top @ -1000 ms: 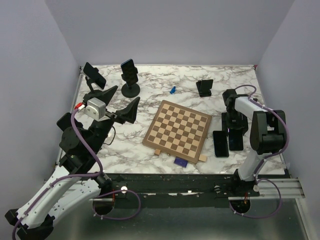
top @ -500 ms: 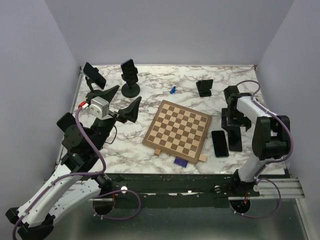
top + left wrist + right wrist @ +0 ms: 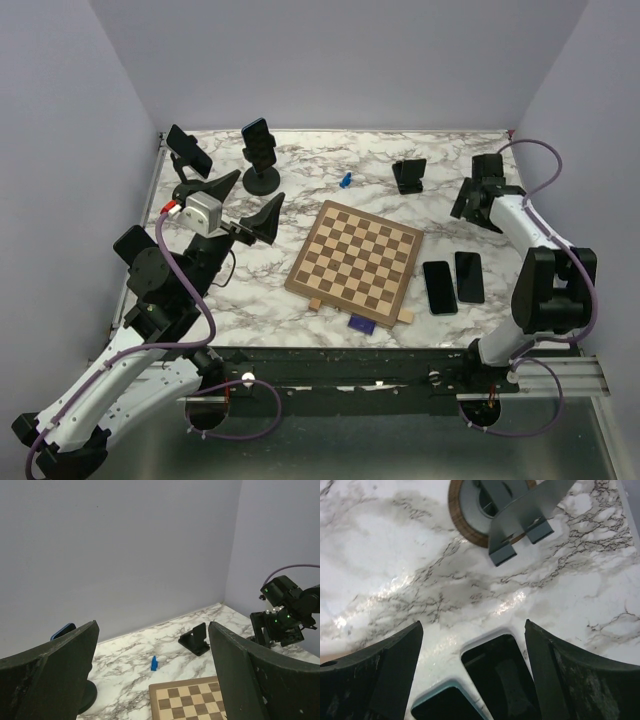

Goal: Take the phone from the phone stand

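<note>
A dark phone [image 3: 258, 143] stands on a black round-based stand [image 3: 262, 180] at the back left. Its blue edge [image 3: 62, 630] peeks over my left finger in the left wrist view. A second phone [image 3: 188, 150] sits on a stand at the far left edge. My left gripper [image 3: 240, 205] [image 3: 152, 627] is open and empty, in front of these stands. Two phones [image 3: 440, 287] [image 3: 469, 277] lie flat on the right. My right gripper [image 3: 470, 203] [image 3: 470, 625] is open and empty behind them, with both phones [image 3: 510, 677] [image 3: 445, 705] low between its fingers.
A wooden chessboard [image 3: 355, 255] lies mid-table. An empty black stand [image 3: 408, 175] [image 3: 195, 640] and a small blue piece [image 3: 345, 180] [image 3: 154, 663] sit behind it. A grey stand on a round wooden base [image 3: 505, 515] shows in the right wrist view. Walls close in on three sides.
My right gripper has lifted off the right-hand flat phone and drawn back toward the back right corner. That phone now lies beside the other. My left arm has barely shifted.
</note>
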Tool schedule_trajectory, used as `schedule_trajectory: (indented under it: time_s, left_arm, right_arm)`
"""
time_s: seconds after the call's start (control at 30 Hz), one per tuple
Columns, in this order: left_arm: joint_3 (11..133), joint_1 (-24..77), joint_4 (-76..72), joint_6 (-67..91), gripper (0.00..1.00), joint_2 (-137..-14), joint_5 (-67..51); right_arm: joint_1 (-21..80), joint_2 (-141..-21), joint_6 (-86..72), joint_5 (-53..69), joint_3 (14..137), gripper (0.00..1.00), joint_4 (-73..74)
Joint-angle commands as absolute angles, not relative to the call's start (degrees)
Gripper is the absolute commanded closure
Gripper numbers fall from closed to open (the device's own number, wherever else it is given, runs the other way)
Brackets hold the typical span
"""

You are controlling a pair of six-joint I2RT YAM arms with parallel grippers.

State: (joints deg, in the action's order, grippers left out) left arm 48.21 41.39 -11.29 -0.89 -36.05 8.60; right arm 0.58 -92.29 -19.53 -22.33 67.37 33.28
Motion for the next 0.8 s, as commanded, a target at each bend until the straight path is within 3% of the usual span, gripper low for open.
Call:
schedule_trajectory:
  time_s: [0.0, 0.2, 0.4, 0.63, 0.77]
  left_arm:
    - [47.7, 41.7, -12.2, -2.3, 0.01, -35.9, 10.3]
    - [47.8, 41.7, -12.2, -2.0, 0.01, -35.9, 9.9]
    - [47.8, 41.7, -12.2, -1.8, 0.02, -36.2, 9.8]
    - [47.8, 41.7, -12.1, -1.9, 0.01, -35.8, 9.8]
    - [47.7, 41.7, -12.3, -1.9, 0.02, -36.2, 9.8]
  right_arm:
    - [-4.5, -93.9, -23.6, -17.9, 63.3, 0.12, 25.5]
    - [-7.3, -93.0, -23.7, -14.2, 58.4, 0.13, 23.0]
    - [-7.3, -96.1, -23.1, -14.8, 58.1, 0.27, 27.8]
    - [-7.3, -98.8, -21.1, -18.2, 56.0, 0.27, 30.0]
    - [-7.4, -100.2, -22.1, -14.2, 56.2, 0.42, 31.4]
